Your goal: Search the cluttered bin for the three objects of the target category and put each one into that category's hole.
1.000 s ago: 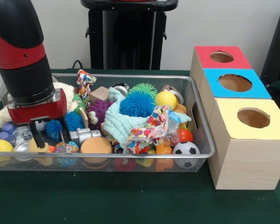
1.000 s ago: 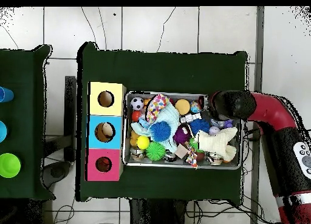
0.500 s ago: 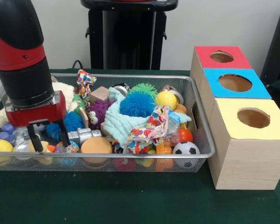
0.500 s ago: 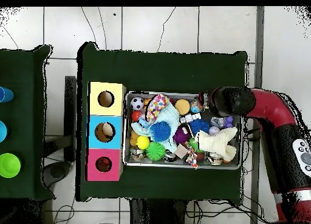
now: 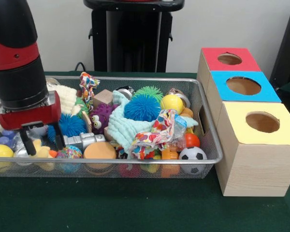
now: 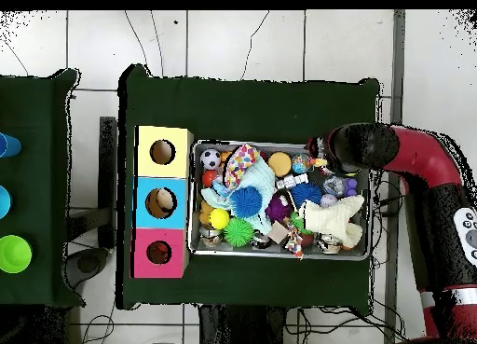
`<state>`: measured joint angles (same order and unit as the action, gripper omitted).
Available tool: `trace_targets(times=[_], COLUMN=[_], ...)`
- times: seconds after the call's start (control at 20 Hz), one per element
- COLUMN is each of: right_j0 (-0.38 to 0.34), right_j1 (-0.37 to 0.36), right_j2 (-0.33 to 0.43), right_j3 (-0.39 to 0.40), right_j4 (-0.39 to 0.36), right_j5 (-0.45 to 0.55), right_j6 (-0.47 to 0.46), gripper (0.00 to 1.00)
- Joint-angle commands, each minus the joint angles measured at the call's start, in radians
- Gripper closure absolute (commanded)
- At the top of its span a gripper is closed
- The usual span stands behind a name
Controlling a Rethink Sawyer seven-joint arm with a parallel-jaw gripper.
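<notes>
Tool point(image 5: 42, 143) spread wide and empty, low over toys at wire bin's point(image 5: 135, 170) end

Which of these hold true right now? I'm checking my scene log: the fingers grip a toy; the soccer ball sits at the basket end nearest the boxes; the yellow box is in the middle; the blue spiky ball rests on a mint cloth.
1. The fingers grip a toy: false. They are apart and hold nothing.
2. The soccer ball sits at the wire basket end nearest the boxes: true.
3. The yellow box is in the middle: false. The blue box is.
4. The blue spiky ball rests on the mint cloth: true.
</notes>
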<state>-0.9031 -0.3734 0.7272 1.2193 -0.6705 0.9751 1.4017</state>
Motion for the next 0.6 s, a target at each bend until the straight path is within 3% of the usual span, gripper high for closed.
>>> trace_targets(times=[0.05, 0.2, 0.6], right_j0=[0.034, 0.048, 0.060], right_j1=[-0.110, -0.139, -0.117], right_j2=[-0.028, -0.042, -0.058], right_j3=[-0.004, 0.018, 0.043], right_j4=[-0.047, -0.068, -0.080], right_j5=[0.129, 0.115, 0.068], right_j6=[-0.296, -0.279, -0.260], gripper=[0.00, 0.00, 0.00])
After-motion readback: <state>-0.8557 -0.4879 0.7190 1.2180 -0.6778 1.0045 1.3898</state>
